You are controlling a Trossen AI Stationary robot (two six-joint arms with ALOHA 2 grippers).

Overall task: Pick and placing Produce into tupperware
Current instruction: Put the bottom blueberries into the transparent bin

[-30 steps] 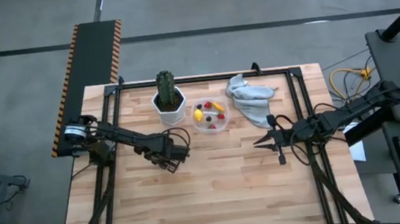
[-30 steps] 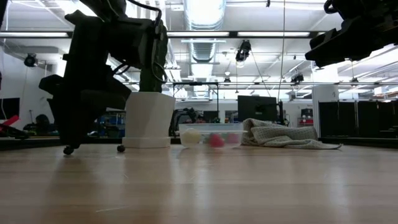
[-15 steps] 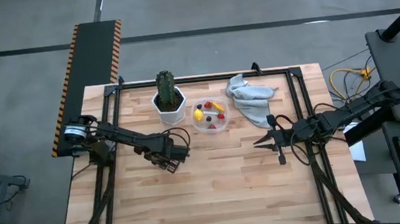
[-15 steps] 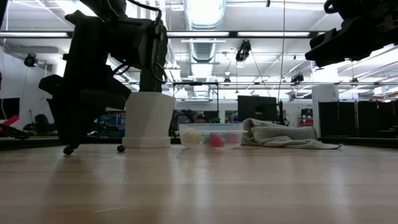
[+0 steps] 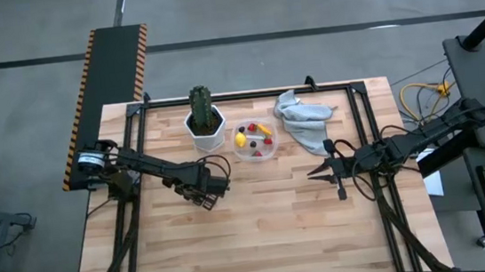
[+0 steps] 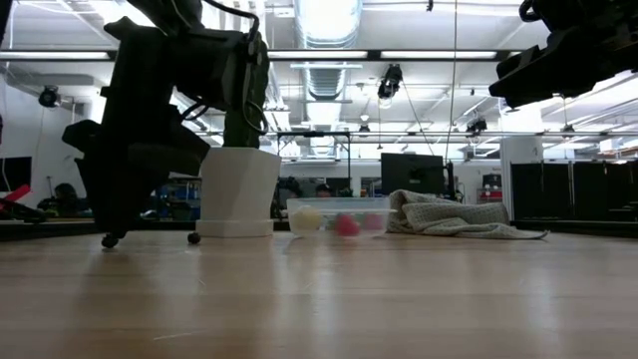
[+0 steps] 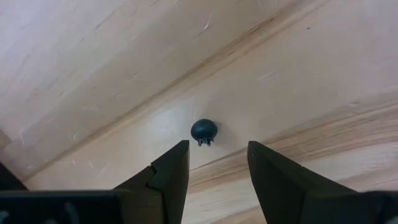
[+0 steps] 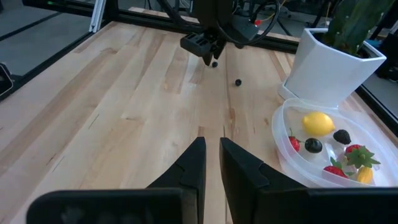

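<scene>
Grey concrete floor [image 5: 301, 1] (striped ramp [image 5: 113, 86] alongside); ceiling lights [image 6: 324, 15] glare overhead.

High view: the dark berry [image 7: 203, 130] on the wooden table [image 5: 270, 232] is too small to pick out, and the left gripper [image 5: 214, 184] fingertips are lost in the dark wrist mass. Low view: the tupperware [image 6: 337, 216] contents read as pale yellow and pink blurs only, the cactus [image 6: 239, 125] is mostly behind the left arm, and the right arm is cut off at the top edge. Right wrist view: the tupperware rim and the cactus run out of frame.
</scene>
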